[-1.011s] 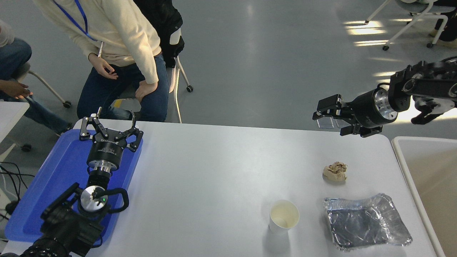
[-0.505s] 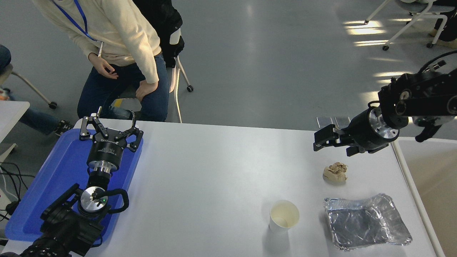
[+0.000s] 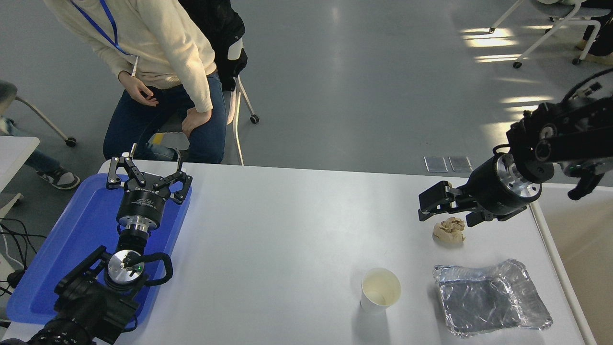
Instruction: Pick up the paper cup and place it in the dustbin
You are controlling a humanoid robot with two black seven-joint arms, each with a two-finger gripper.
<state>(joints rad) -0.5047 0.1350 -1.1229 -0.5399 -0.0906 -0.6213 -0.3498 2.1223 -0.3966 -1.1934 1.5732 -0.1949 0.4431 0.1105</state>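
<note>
The paper cup (image 3: 380, 290) stands upright on the white table's front right part, white outside, cream inside. The dustbin (image 3: 589, 249), beige inside with an off-white rim, shows at the picture's right edge beside the table. My right gripper (image 3: 438, 211) reaches in from the right and hovers high over the table's far right part, well above a crumpled tan paper ball (image 3: 449, 230). It looks open and holds nothing. The cup lies well nearer the front and to the left of it. My left gripper (image 3: 146, 177) is parked open over the blue tray (image 3: 72, 239).
A crinkled silver foil tray (image 3: 491, 299) lies right of the cup near the front edge. A person (image 3: 163, 72) in a cream sweater sits at the far left side. A wheeled chair (image 3: 550, 28) stands on the floor at the top right.
My right gripper has moved level from above the table's far right edge to well above the paper ball. The cup, the foil tray and the left arm have not moved.
</note>
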